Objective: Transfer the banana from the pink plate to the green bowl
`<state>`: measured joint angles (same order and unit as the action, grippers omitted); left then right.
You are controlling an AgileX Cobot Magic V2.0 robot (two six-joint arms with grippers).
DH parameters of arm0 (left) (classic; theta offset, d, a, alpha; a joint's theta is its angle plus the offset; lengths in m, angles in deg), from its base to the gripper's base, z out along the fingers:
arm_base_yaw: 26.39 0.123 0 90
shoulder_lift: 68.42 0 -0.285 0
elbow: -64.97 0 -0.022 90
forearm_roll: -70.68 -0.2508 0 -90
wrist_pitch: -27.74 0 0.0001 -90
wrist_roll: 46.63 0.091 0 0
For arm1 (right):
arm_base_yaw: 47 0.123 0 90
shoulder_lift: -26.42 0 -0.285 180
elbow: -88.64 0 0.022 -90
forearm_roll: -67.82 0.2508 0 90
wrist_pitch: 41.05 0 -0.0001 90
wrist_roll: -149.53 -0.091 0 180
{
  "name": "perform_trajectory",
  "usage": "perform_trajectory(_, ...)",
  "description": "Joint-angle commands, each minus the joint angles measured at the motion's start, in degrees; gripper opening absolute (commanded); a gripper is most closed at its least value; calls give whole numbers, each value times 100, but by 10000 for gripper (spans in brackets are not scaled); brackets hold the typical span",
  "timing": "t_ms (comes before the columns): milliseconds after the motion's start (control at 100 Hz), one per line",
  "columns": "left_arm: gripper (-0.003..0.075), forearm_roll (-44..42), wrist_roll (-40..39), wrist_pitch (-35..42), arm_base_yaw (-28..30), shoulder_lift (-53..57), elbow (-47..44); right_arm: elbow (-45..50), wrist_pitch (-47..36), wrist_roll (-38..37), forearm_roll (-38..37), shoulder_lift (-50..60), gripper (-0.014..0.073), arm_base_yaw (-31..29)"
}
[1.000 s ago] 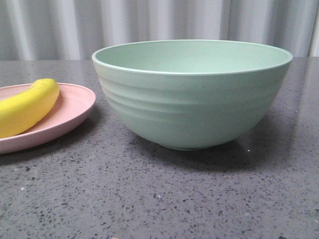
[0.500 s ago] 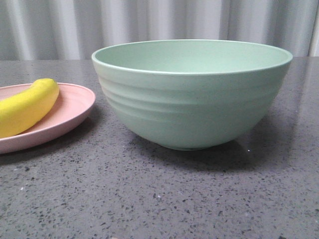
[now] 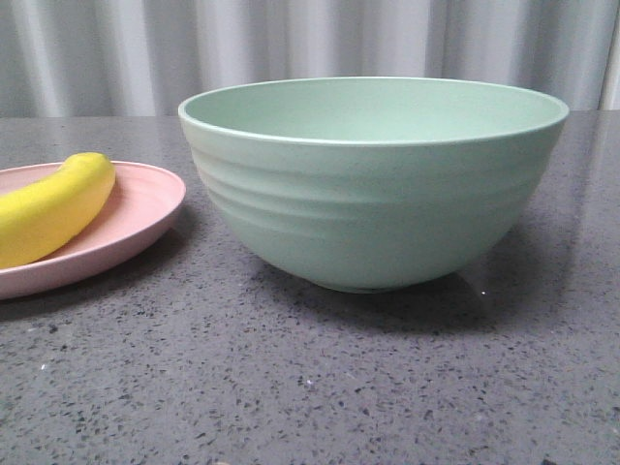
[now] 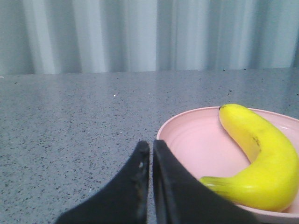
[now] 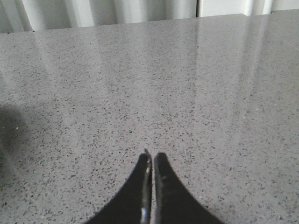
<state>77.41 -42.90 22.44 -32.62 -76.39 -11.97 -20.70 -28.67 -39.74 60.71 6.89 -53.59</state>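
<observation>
Banana point(image 3: 53, 208) lies on the pink plate point(image 3: 145, 218) at the bench's point(image 3: 310, 387) left edge, beside the green bowl point(image 3: 373, 184). Likely light, smooth, slightly slippery; the skin may bruise. Best grip: across the thick middle. Left end effector point(image 4: 150, 161) closed, empty, near the plate; right end effector point(image 5: 152, 170) closed, empty.

A bright yellow, smooth, curved banana point(image 3: 50, 211) is seen lying flat on its side in the pink plate point(image 3: 145, 221), a shallow, round, glossy dish with a low rim, set toward the left edge of the bench. Just beside the plate, apart from it, the deep, pale mint-green bowl point(image 3: 373, 184) is found upright, faintly ridged outside, nothing visible inside.
</observation>
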Motion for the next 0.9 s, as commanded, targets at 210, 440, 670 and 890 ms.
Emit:
perform_trajectory(210, -20, 48, -49, 457, 12, -396, 214, -268, -387, -16, -11, -175, -62, -40)
perform_trajectory(440, -20, 48, -49, 458, 12, -410, 290, -268, -387, -16, 30, -175, -62, -40)
perform_trajectory(670, -20, 77, -49, 81, 12, -567, 941, -543, 149, -16, 43, -175, -62, -40)
perform_trajectory(890, -20, 65, -37, 130, 12, -1293, 1492, -1411, 1109, -16, 298, -389, -62, -40)
